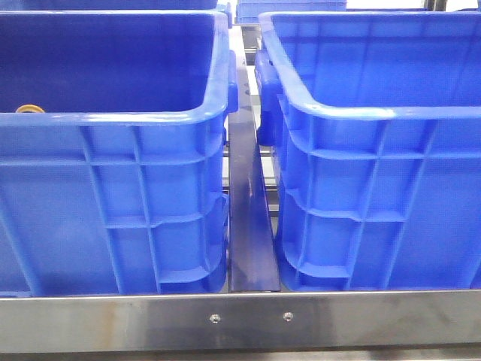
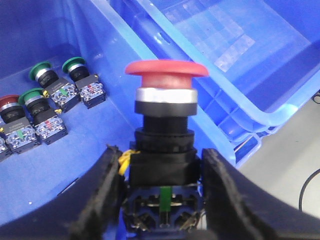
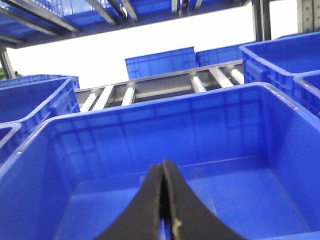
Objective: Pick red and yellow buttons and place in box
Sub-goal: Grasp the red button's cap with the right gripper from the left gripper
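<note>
A: What has the left hand (image 2: 162,200) got?
B: Its fingers (image 2: 100,195) clamp the black body of a red button (image 2: 166,70), above a blue crate (image 2: 90,30) holding other buttons (image 2: 55,100).
A: The right hand (image 3: 163,200)?
B: Closed on nothing, over the box (image 3: 150,130).

Steel-edged bench (image 1: 248,320), two blue crates side by side, left (image 1: 113,218), right (image 1: 376,203)
</note>
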Motion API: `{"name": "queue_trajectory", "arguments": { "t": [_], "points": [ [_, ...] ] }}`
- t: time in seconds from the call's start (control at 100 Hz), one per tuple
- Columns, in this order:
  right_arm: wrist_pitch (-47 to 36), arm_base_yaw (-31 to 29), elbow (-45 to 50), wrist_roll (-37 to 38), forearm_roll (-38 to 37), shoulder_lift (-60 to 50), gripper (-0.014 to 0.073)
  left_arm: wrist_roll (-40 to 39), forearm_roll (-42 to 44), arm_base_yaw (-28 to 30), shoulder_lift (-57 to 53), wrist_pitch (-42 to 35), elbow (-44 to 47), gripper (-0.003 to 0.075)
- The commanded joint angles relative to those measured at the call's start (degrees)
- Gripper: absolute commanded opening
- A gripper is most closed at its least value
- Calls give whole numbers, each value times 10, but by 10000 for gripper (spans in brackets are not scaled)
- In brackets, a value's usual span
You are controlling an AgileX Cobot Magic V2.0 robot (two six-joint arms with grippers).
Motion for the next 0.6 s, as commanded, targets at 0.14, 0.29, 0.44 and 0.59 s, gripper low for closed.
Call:
{"name": "queue_trajectory", "arguments": {
  "t": [0.14, 0.29, 0.44, 0.59],
  "points": [
    [172, 0, -188, 1, 6, 161, -69, -1, -3, -4, -8, -40, -14, -19],
    [267, 0, -274, 1, 8, 266, -69, -1, -3, -4, -8, -40, -14, -19],
    [280, 0, -298, 1, 8, 331, -69, -1, -3, -4, -8, -40, -14, -19],
    [281, 0, -298, 1, 23, 360, -11, -1, -3, -4, -8, -40, -14, -19]
  ]
}}
